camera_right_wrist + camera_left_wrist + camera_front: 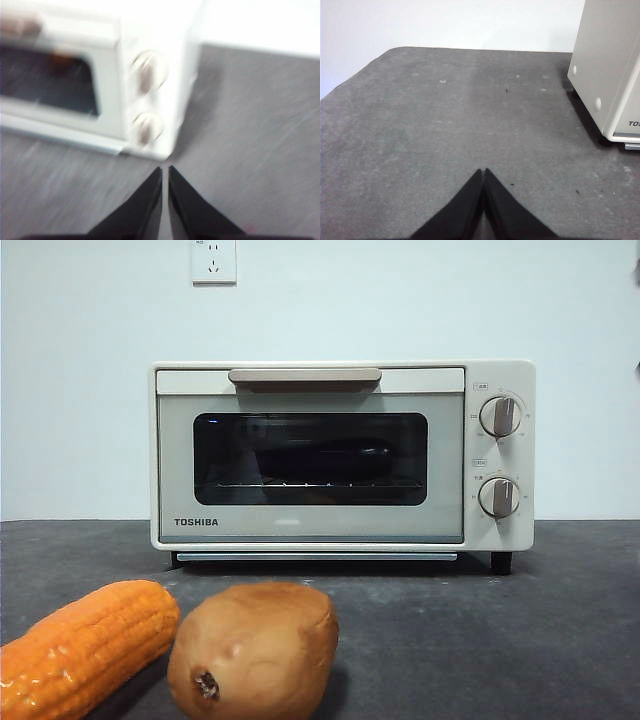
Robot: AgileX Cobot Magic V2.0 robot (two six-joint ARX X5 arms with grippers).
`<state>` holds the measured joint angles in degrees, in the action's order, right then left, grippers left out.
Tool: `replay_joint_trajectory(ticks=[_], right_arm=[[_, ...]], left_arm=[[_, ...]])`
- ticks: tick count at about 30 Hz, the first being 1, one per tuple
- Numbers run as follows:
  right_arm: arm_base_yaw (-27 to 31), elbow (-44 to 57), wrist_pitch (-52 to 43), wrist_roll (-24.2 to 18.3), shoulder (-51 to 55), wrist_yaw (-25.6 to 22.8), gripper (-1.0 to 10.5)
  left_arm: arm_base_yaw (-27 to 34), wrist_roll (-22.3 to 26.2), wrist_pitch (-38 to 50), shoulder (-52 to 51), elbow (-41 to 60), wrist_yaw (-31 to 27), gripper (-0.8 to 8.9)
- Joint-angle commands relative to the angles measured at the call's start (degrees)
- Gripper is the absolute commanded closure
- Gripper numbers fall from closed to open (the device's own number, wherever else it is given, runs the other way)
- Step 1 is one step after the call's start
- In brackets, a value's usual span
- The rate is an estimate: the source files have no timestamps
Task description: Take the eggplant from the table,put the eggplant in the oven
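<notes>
The cream Toshiba oven (300,526) stands at the back of the table (480,640) with its glass door closed. Behind the glass a dark, glossy, elongated shape that looks like the eggplant (320,460) lies on the wire rack. My left gripper (484,171) is shut and empty over bare table, off the oven's side wall (607,65). In the blurred right wrist view my right gripper (165,169) is shut and empty, just in front of the oven's (150,30) knob corner. Neither gripper shows in the front view.
An orange corn cob (85,645) and a brown potato (255,650) lie side by side at the table's near edge, in front of the oven. The beige bar handle (305,376) and two knobs (500,416) face forward. A wall socket (213,260) is above.
</notes>
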<state>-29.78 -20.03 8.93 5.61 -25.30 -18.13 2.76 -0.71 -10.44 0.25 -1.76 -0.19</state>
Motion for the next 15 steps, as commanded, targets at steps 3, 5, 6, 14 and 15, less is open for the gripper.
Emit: replay_joint_trajectory(ticks=[3,5,6,14,15], right_arm=[[4.6,0.5,-1.7,-5.1,8.9,-1.4,9.4],[8.1,1.9,-3.1,-5.2,12.0,-1.4,9.4],[10.2,2.8,-3.3,-5.0,13.6,-1.2,9.4],[23.4,10.7,-3.3,-4.6,21.0,11.3,9.4],[24.5,11.7,-3.3,-4.6,21.7,13.4,9.4]], left_arm=[[0.1,0.7,-0.3,-0.1,1.4,-0.1,8.10],[0.1,0.7,-0.3,-0.1,1.4,-0.1,8.10],[0.1,0.7,-0.3,-0.1,1.4,-0.1,8.10],[0.1,0.7,-0.3,-0.1,1.4,-0.1,8.10],[0.1,0.7,-0.3,-0.1,1.4,-0.1,8.10]])
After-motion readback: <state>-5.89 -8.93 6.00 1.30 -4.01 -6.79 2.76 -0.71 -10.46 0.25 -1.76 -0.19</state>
